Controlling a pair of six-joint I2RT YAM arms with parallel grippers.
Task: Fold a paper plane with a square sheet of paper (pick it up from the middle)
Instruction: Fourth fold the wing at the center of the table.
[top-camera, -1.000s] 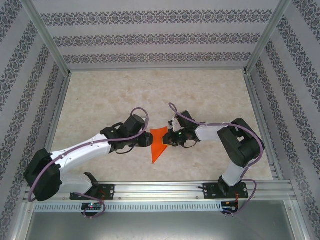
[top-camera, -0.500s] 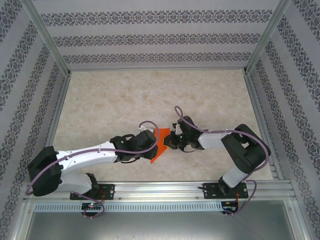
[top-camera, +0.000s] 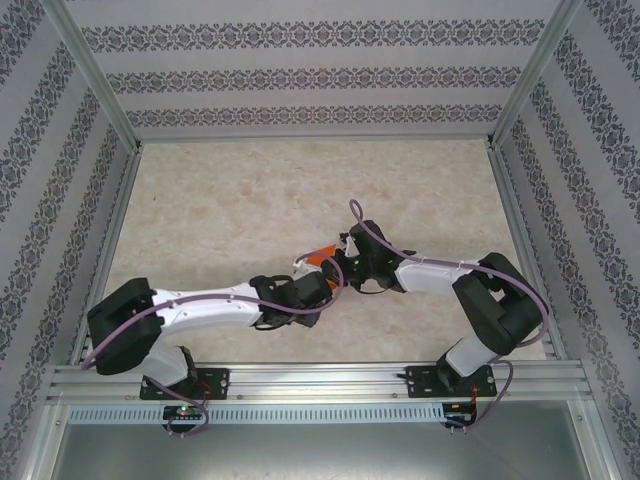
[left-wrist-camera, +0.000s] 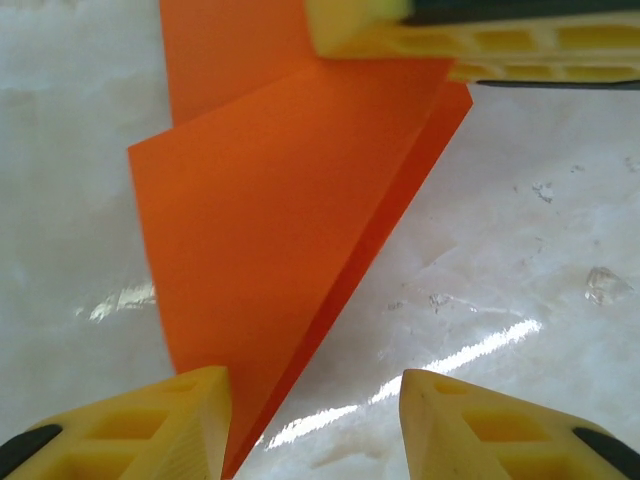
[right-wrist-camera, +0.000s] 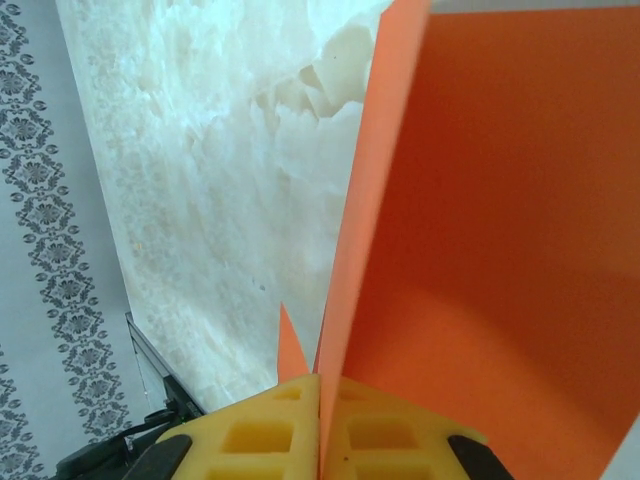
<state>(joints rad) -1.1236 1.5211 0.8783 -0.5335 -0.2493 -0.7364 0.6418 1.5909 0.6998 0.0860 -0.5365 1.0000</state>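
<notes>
Paper (top-camera: 322, 258) update: it's folded, sitting just nearside of the middle of the bench (top-camera: 220, 190). My left wrist now covers most of it, where a second ago the orange triangle showed plainly. Right fingers (right-wrist-camera: 260, 430) stay pinched tight on one edge. Left fingers (left-wrist-camera: 150, 425) have slid in and widened to about half open, straddling the pointed end and gripping nothing. I reckon I'm regrasping for the next crease.
</notes>
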